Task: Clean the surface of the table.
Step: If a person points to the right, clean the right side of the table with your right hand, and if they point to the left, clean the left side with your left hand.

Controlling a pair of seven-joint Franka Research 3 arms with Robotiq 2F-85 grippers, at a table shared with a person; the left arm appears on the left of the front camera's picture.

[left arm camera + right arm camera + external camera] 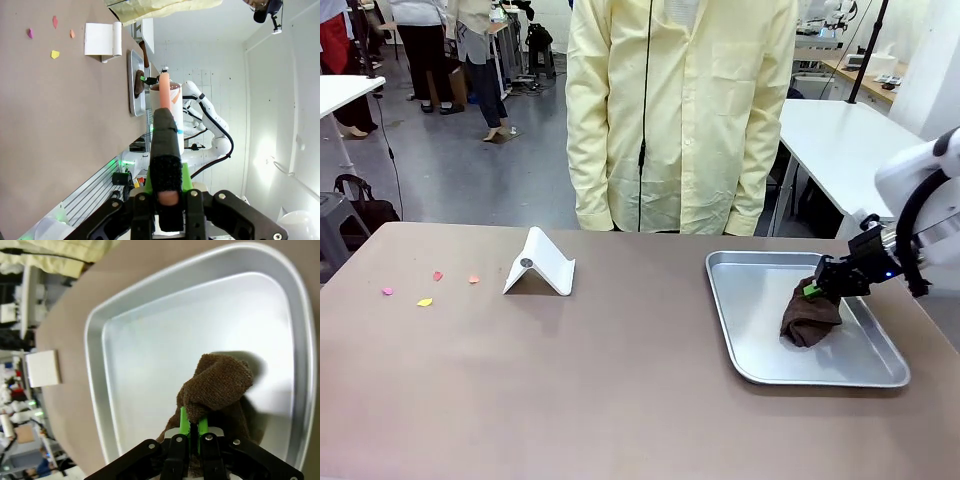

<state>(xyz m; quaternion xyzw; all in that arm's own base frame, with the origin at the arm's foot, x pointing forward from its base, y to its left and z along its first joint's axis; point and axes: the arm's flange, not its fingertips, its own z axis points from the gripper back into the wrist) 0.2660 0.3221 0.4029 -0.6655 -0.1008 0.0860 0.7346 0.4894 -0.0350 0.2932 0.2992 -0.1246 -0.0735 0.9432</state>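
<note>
Front view: right gripper [815, 291] clamped on a brown cloth [808, 322] in the tray [752, 345] at the table's [620, 390] right end, while coloured scraps [424, 301] lie well apart, far left along its long axis.

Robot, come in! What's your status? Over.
Right gripper shut on brown cloth in steel tray. Left gripper shut on pink stick. Table: coloured scraps at its left. White stand between scraps and tray.

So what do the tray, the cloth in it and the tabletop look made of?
Tray: bare metal, likely steel, with a brushed silver sheen. Cloth: brown terry-like fabric, nubby pile. Table: matte taupe top, maybe laminate; no grain shows.
</note>
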